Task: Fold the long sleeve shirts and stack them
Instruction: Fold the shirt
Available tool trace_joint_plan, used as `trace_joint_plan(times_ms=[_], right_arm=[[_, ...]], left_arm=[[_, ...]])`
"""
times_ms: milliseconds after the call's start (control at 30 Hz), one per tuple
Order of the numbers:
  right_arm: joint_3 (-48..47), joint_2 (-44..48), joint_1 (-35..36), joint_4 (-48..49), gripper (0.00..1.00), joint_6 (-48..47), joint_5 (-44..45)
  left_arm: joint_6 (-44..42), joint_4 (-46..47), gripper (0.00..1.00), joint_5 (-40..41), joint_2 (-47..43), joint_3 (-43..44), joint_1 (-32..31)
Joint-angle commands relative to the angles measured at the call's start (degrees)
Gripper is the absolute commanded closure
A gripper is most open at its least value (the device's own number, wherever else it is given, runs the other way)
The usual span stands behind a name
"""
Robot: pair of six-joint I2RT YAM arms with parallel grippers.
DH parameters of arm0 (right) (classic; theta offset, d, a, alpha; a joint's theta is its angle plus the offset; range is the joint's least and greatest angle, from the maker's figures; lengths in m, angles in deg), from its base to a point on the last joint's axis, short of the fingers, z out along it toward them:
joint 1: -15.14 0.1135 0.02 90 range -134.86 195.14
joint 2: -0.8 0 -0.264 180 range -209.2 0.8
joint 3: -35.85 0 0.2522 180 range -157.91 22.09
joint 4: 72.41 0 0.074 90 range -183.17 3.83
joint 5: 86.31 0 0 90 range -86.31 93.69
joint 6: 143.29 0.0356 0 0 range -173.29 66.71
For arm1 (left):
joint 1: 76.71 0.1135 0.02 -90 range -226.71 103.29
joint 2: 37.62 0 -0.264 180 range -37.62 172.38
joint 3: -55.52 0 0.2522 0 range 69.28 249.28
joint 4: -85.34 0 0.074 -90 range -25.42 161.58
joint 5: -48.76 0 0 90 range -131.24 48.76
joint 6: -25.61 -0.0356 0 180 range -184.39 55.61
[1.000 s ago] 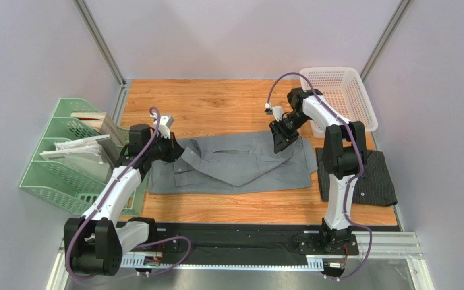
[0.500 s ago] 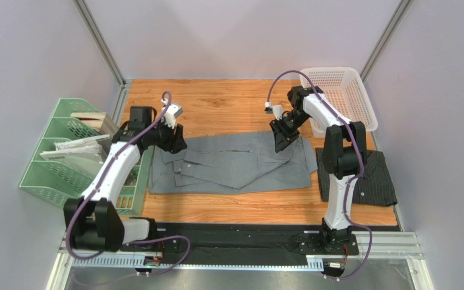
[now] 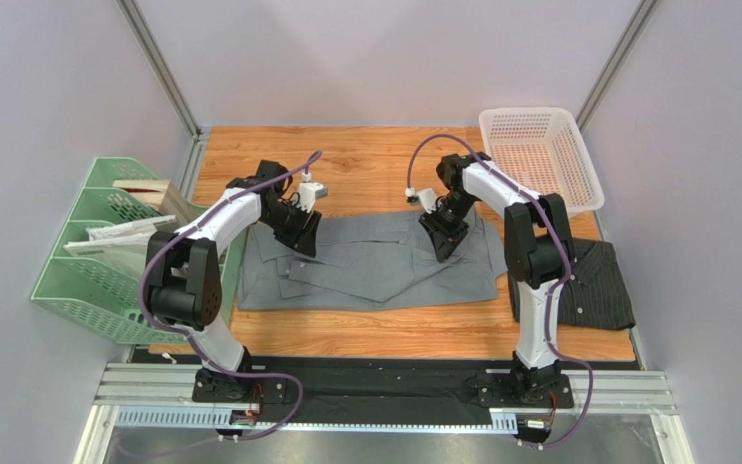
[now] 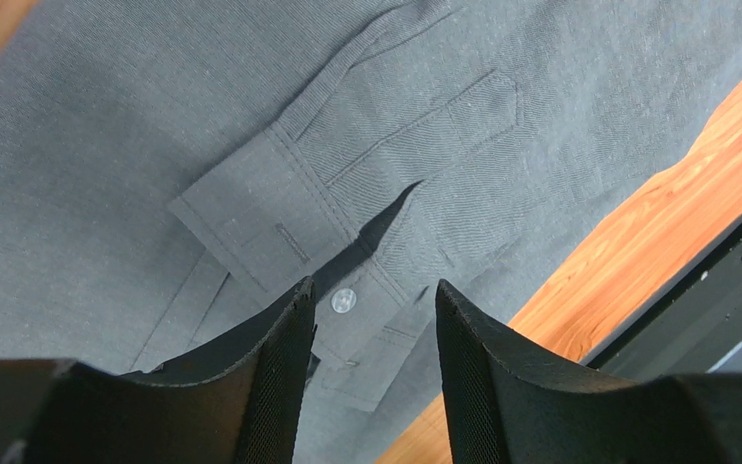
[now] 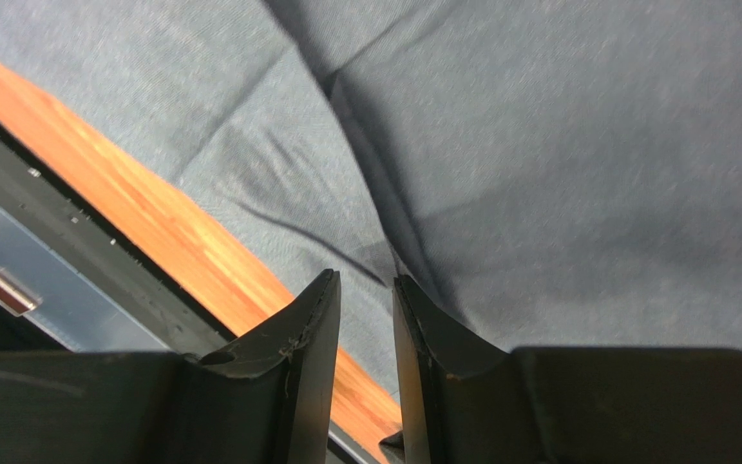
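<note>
A green plastic file rack [image 3: 85,280] stands left of the orange wooden desk [image 3: 365,159], and a white plastic mesh basket [image 3: 530,113] sits at its far right. The plain mid-grey cloth shirt [image 3: 385,266] lies mid-desk, with the folded dark pinstriped shirt [image 3: 602,285] beside its right edge. The left jaws are spread above a cuff [image 4: 259,227]; the right jaws are nearly together, and I cannot tell if they grip the cloth.

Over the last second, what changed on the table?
The left tool swung inward from the left edge of the grey shirt, after letting go of its sleeve, and now stands open above the cuff. The right tool edged toward the front of the desk. The pinstriped shirt and basket stayed put.
</note>
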Motion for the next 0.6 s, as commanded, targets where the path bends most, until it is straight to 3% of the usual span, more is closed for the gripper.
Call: trace_joint_plan(times_ms=[0,367,567], right_arm=[[-3.1,-2.6,-0.2,2.5,0.69,1.2,5.7],[-4.8,-2.2,-0.2,0.3,0.70,0.8,3.6],[-7.5,-0.6,-0.3,-2.3,0.67,0.4,0.1]], left_arm=[[-1.2,-2.0,0.44,1.2,2.3,4.3,-0.9],[-1.9,0.1,0.40,11.2,10.1,9.5,-0.6],[-1.9,0.6,0.36,9.2,11.6,9.2,0.2]])
